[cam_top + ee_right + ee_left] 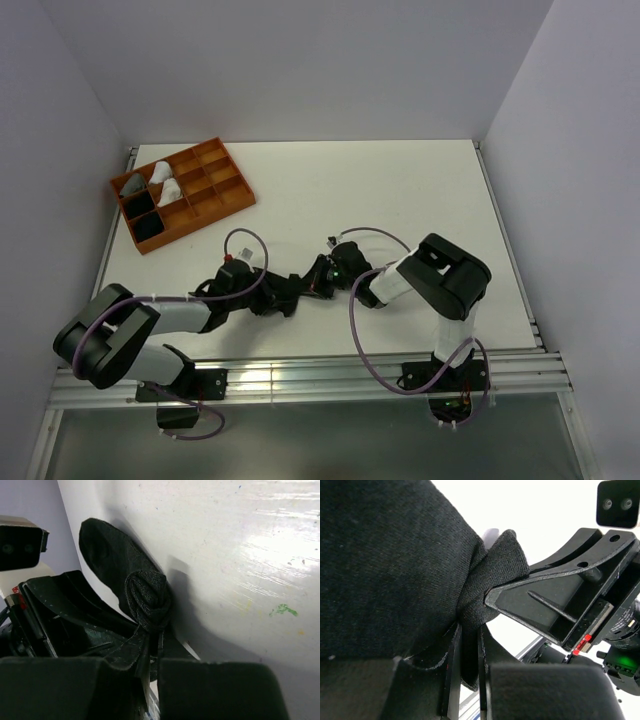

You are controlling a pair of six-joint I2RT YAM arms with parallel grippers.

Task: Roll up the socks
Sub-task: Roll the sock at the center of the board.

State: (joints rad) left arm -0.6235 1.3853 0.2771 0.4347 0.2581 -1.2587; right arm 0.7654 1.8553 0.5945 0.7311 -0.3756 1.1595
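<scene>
Black sock (137,587): partly rolled. Left gripper (467,650): nipped shut on fabric, anchoring. Right gripper (150,652): clamped on roll, likely to open.

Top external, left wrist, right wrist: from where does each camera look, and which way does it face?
Top external: above and behind the bases, facing down at the table, orange tray, left arm and right arm.
Left wrist: on the left arm, facing along the left fingers to the black sock and the right fingers.
Right wrist: on the right arm, facing along the right fingers to the sock, table and left fingers.
Shared: both wrist views show the sock pinched from both sides.
</scene>
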